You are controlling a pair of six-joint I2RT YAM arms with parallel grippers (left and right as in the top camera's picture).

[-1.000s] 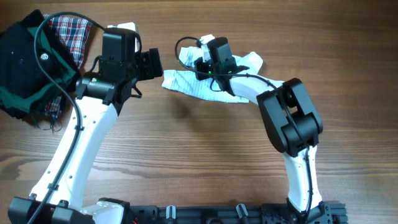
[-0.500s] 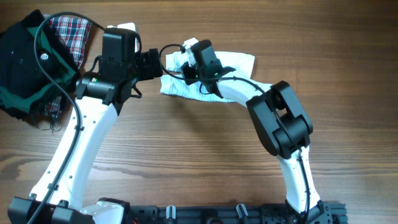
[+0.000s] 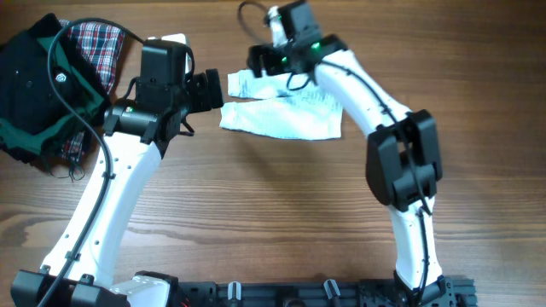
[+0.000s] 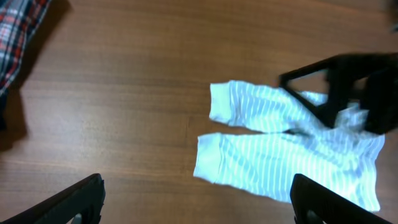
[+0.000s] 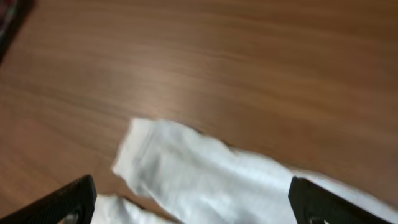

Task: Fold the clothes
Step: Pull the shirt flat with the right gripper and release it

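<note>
Well out to the L of the L gripper sit a dark pile and a plaid cloth; not part of the job, leave both alone. L gripper: jaws wide apart, nothing in them, w/ both cuffs of the pants just ahead of its tips. Pants lie flat on the table, striped, legs pointing at the L gripper, waist on the side away from it, thin gap betw. upper leg and lower leg. R gripper: jaws also apart and empty, above the upper leg; can't tell if it touches the cloth. Prob. next step is laying one leg over the other. To do it well: L takes a cuff, R takes the same leg's edge nearer the waist, pinch top layer only, lift low, carry both ends across together so cuffs and side seams line up, then let go w/o dragging. Thin soft knit, so it'll likely bunch if pulled from one end only.
</note>
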